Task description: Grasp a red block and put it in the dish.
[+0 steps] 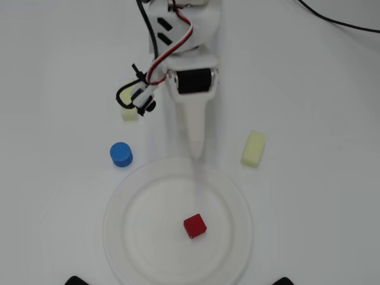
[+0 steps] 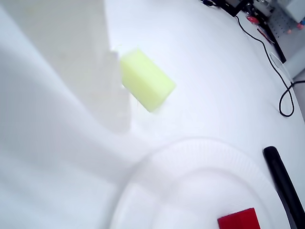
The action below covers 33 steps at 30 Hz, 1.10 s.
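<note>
The red block (image 1: 195, 225) lies flat inside the dish (image 1: 116, 228), a little right of its middle. In the wrist view the red block (image 2: 239, 220) shows at the bottom edge, inside the dish's ribbed rim (image 2: 190, 145). My gripper (image 1: 199, 155) points down the overhead view, with its white tip over the dish's far rim, well apart from the block. It holds nothing. In the wrist view the gripper (image 2: 125, 129) is a blurred white mass at the left, and its jaws look closed together.
A pale yellow block (image 1: 253, 148) (image 2: 147, 80) lies right of the gripper tip. Another yellow block (image 1: 129, 114) is partly under the wrist camera. A blue cylinder (image 1: 121, 154) stands left of the dish's far rim. A black cable (image 2: 286, 95) and a black bar (image 2: 283, 183) lie at the right.
</note>
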### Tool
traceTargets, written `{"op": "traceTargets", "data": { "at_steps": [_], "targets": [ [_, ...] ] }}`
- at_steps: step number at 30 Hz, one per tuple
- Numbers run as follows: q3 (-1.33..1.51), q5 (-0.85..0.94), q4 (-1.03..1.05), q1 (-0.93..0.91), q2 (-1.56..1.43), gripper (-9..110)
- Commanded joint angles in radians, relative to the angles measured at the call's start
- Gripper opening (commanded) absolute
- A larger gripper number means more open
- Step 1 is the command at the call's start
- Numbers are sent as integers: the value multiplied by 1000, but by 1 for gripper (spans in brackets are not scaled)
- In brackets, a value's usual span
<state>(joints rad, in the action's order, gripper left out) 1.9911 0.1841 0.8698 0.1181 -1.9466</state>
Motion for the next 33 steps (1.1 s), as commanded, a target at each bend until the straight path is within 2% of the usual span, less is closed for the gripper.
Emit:
{"op": "traceTargets", "data": {
  "at_steps": [1, 7, 14, 26, 33],
  "targets": [
    [219, 25, 8, -20, -302, 33],
    [670, 75, 83, -124, -862, 34],
    [1008, 104, 382, -115, -1505, 34],
    [1089, -109, 491, 2, -1505, 31],
    [1158, -101, 532, -5, -1505, 24]
  ]
}}
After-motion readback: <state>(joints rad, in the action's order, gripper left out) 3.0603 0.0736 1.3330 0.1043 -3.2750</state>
